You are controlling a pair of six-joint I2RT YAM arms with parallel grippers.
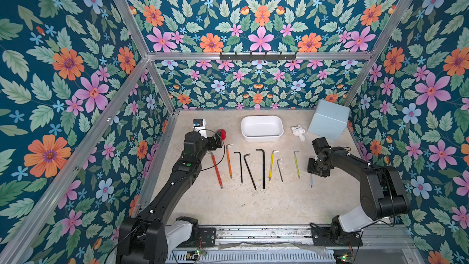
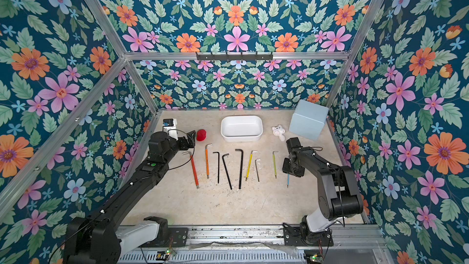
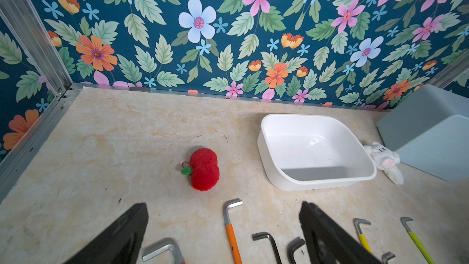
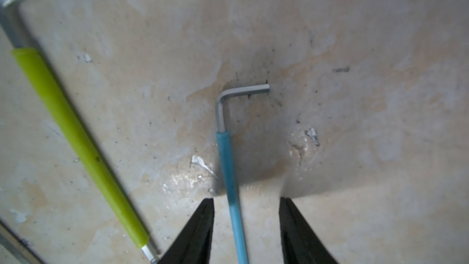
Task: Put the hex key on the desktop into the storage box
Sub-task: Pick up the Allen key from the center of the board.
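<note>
While end effector (image 4: 246, 199) straddles, hex key (image 4: 225, 163) (blue) rests.

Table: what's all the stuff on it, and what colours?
hex keys: nine; red, orange, three black, yellow, silver, green, blue; a row across the desktop
storage box: one, white, empty, behind the row
plush apple: one, red, left of the storage box
plush toy: one, white, right of the storage box
big box: one, pale blue, back right corner
left gripper: black, open, by the row's left end
right gripper: black, open, astride the blue key
</note>
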